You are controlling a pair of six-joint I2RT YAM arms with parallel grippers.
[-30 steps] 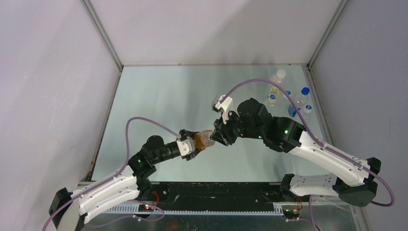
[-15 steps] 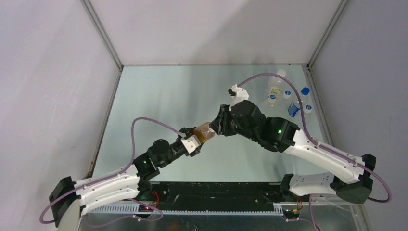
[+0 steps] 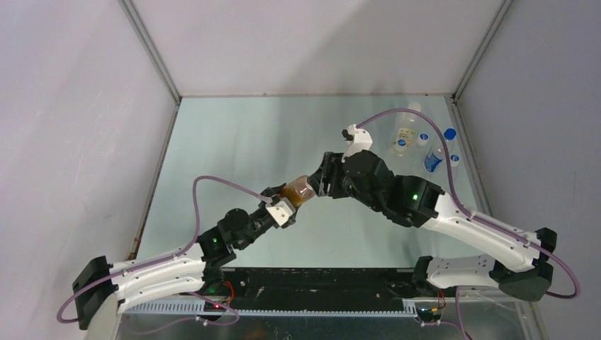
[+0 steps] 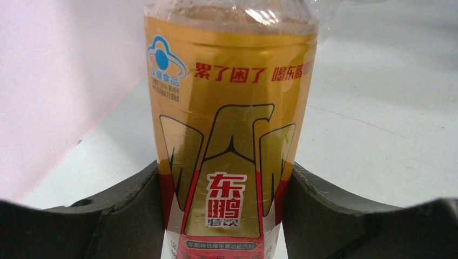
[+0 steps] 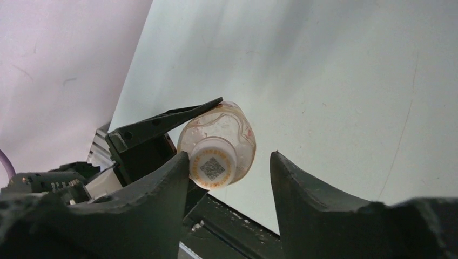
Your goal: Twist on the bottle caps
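Note:
My left gripper [image 3: 283,204] is shut on the amber-filled bottle [image 3: 298,193], which has a red-orange and gold label [image 4: 231,156]; its fingers [image 4: 129,205] press both sides of the bottle low down. The bottle is held above the table, tilted toward my right gripper [image 3: 320,185]. In the right wrist view the bottle [image 5: 237,135] points its white cap [image 5: 211,168], printed with a square code, at the camera. My right gripper [image 5: 229,162] is open; its left finger [image 5: 162,189] is at the cap's edge, the right finger stands apart. Clear bottles with white or blue caps [image 3: 449,134] stand far right.
At the back right corner stand a yellow-labelled clear bottle [image 3: 405,132], a blue-labelled bottle [image 3: 432,161] and the clear bottles. Grey walls close in the table [image 3: 234,142] on three sides. A black rail runs along the near edge [image 3: 319,290].
Over the second, both arms carried the bottle a little toward the back. My right wrist rotated, and its jaws now stand open around the cap. The left grip is unchanged.

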